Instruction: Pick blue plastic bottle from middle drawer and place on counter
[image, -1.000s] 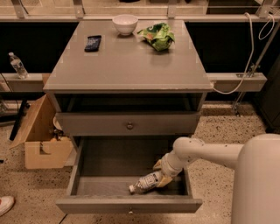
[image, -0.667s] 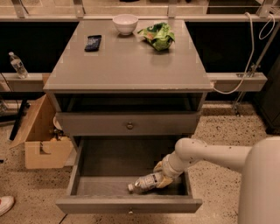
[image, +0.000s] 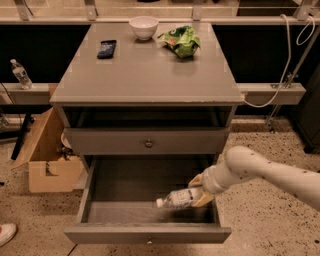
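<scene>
End effector (image: 199, 190) around blue plastic bottle (image: 177, 198)

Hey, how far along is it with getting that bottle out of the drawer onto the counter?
Done: the middle drawer stands open. In hand: the gripper is inside it, fingers shut on the blue plastic bottle, which lies on its side. Left: lift it out and set it on the counter.
</scene>
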